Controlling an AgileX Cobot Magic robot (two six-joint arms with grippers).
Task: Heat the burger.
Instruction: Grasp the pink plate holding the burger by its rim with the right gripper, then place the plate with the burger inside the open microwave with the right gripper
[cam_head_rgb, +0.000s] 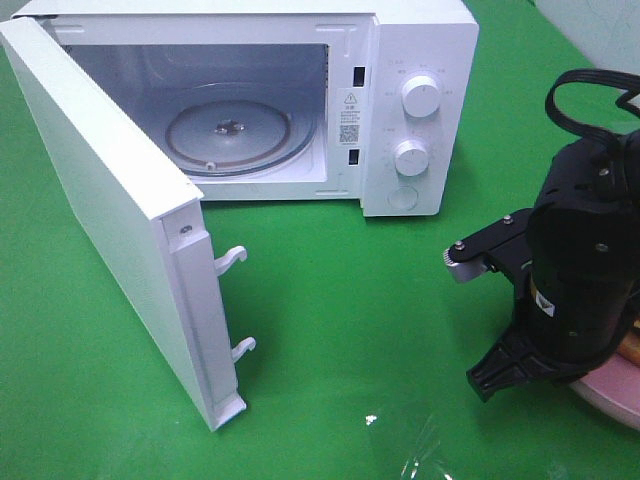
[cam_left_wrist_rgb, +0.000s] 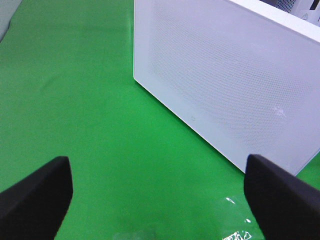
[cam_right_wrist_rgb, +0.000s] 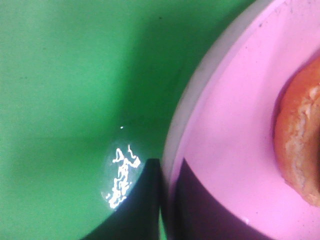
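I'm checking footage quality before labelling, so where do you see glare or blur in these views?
Exterior high view: sharp, small white glare on the green table near the bottom. Left wrist view: left gripper has blurred dark fingertips, microwave door crisp. Right wrist view: soft, the burger blurred on the pink plate, glare patch on the table.

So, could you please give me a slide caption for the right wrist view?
Right gripper grips the rim of the pink plate, burger partly in view.

Green table (cam_head_rgb: 330, 300) carries a white microwave (cam_head_rgb: 445, 60) and pink plate (cam_head_rgb: 612, 393)
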